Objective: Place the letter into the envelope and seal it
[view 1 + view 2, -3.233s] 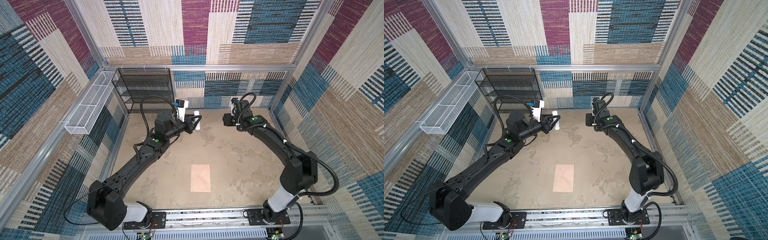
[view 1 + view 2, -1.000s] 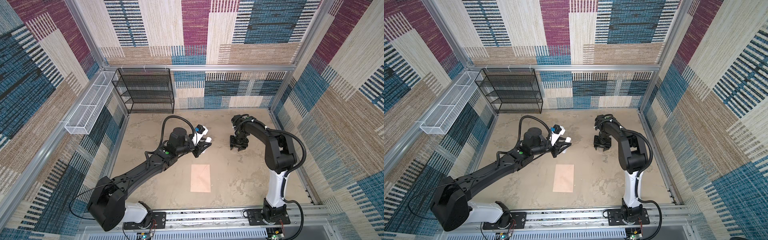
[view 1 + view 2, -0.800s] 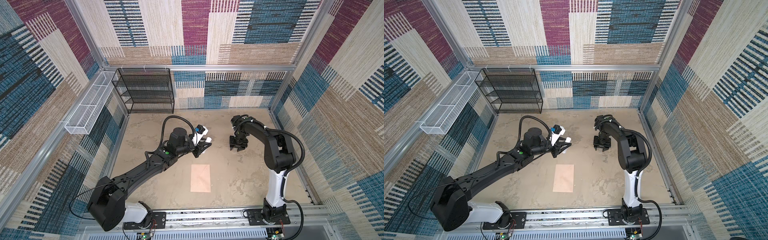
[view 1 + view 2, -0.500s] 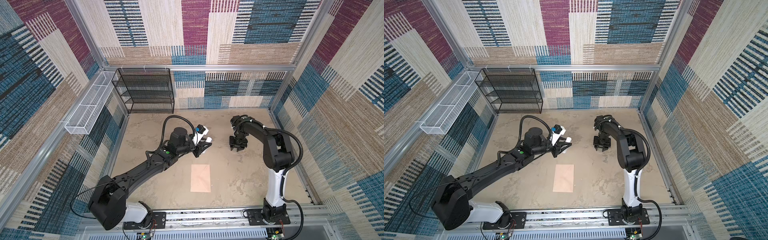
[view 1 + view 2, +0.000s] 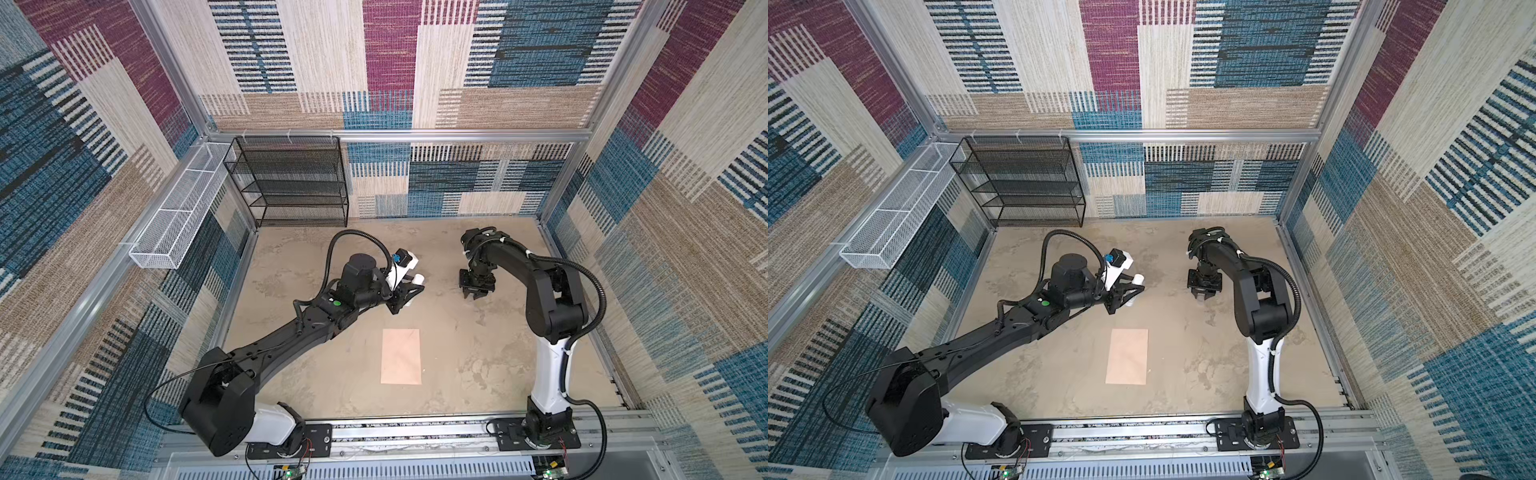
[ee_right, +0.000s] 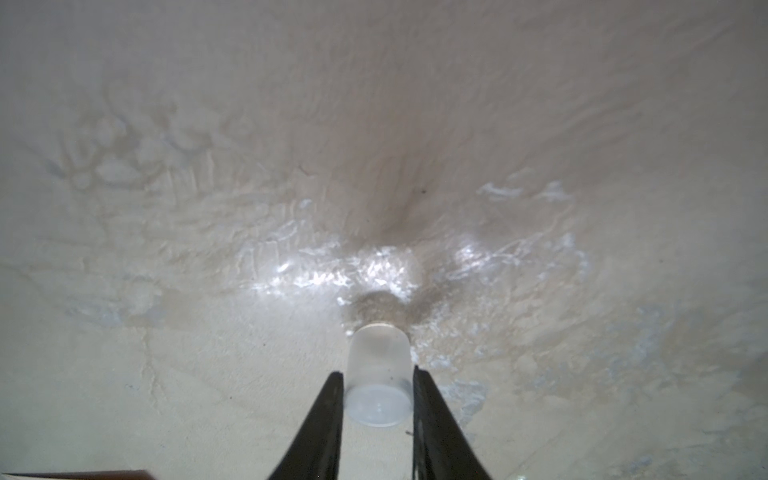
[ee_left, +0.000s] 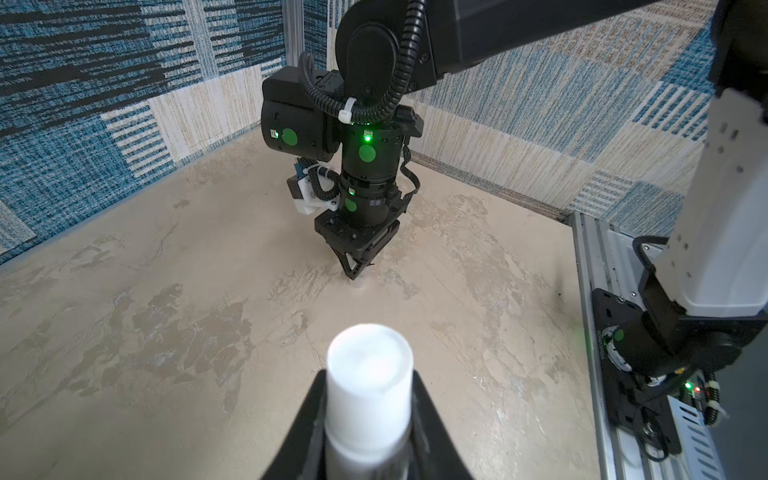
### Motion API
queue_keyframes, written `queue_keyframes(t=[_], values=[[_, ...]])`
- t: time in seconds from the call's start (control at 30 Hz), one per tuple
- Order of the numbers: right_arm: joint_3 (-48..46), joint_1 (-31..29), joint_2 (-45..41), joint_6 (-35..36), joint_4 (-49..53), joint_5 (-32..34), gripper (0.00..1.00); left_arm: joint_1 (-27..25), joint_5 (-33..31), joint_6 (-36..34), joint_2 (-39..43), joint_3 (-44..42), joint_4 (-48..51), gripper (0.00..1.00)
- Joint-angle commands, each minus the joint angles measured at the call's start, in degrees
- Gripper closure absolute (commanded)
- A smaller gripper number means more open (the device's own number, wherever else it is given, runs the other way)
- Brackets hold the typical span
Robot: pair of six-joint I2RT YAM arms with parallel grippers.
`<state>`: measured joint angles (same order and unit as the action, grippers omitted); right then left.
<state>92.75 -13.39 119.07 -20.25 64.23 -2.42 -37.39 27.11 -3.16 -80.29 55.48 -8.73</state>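
The peach-tan envelope (image 5: 401, 356) (image 5: 1127, 356) lies flat and closed on the table, in front of both arms. The letter is out of view. My left gripper (image 5: 409, 293) (image 5: 1129, 296) (image 7: 369, 376) hovers behind the envelope, shut on a white cylindrical tube (image 5: 417, 279) (image 7: 368, 374). Its end points toward the right arm. My right gripper (image 5: 476, 294) (image 5: 1203, 296) (image 6: 377, 376) points straight down at the table to the right. Its fingers are closing around a small translucent cap (image 6: 377, 365) standing on the surface.
A black wire shelf (image 5: 291, 178) stands at the back left, and a white wire basket (image 5: 178, 216) hangs on the left wall. Patterned walls enclose the beige table (image 5: 332, 395) on three sides. The arms' mounting rail (image 5: 395, 432) runs along the front edge.
The right gripper's fingers have drawn together around the cap over the last second. Both arms came forward from the back of the table earlier; the left one now holds still.
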Motion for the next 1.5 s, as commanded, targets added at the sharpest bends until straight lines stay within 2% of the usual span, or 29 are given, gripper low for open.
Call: queue_keyframes(t=[0.0,0.27,0.73,1.03,1.2,1.3,1.47], values=[[0.4,0.0,0.0,0.2,0.5,0.7,0.70,0.0,-0.1,-1.0,-0.3,0.8,-0.3,1.00],[0.3,0.0,-0.1,0.3,1.0,1.1,0.75,0.0,0.2,-0.8,-1.0,0.9,-0.8,1.00],[-0.7,0.0,0.0,0.5,0.7,1.1,0.72,0.0,0.1,-1.2,-0.7,0.8,-0.4,1.00],[0.5,0.0,-1.3,0.6,1.6,0.1,0.76,0.0,-0.3,-1.2,-0.3,0.3,-0.4,1.00],[8.2,0.0,-2.5,2.1,6.8,-4.8,0.76,0.2,-1.4,-2.4,0.0,0.2,0.3,1.00],[11.4,0.1,-4.3,2.6,8.4,-10.6,0.76,0.8,-2.0,-3.7,0.2,0.1,0.8,1.00],[14.5,0.1,-7.5,2.1,9.7,-25.8,0.75,3.5,-1.8,-8.0,1.4,0.9,4.6,1.00]])
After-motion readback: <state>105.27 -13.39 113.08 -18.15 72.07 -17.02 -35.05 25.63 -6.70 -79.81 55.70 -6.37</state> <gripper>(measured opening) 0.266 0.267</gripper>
